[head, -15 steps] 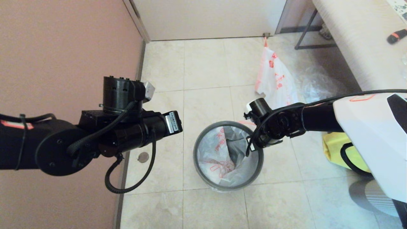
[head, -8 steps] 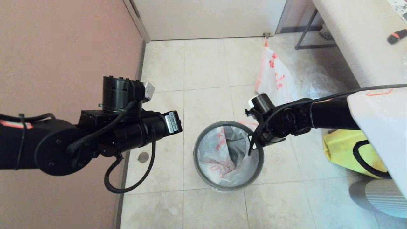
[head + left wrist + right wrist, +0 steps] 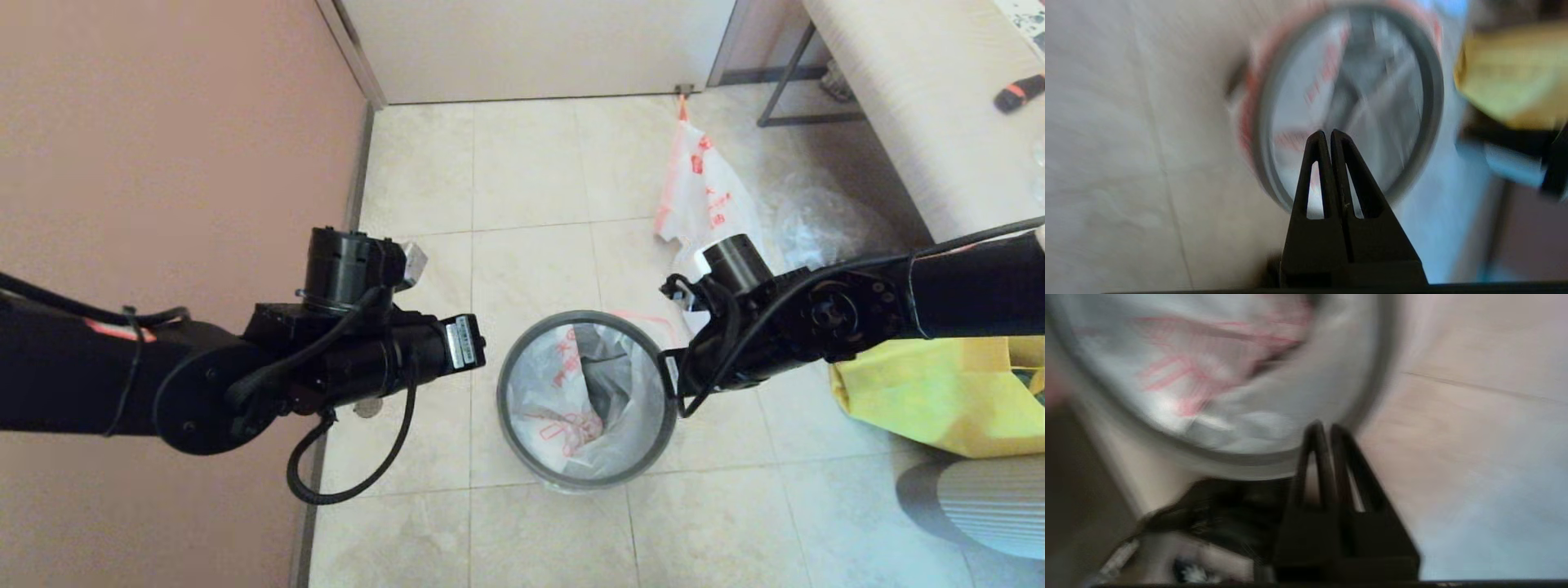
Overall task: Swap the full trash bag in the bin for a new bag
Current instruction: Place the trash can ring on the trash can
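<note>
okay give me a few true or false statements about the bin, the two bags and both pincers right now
1. The new bag lines the bin. True.
2. The full trash bag sits inside the bin. False: it lies on the floor beyond the bin.
3. The left pincer is shut and holds nothing. True.
4. The right pincer grips the new bag. False: it is shut and empty, beside the bin's rim.

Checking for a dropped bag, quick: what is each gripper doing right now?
Left gripper: shut, holding nothing.
Right gripper: shut, holding nothing.
</note>
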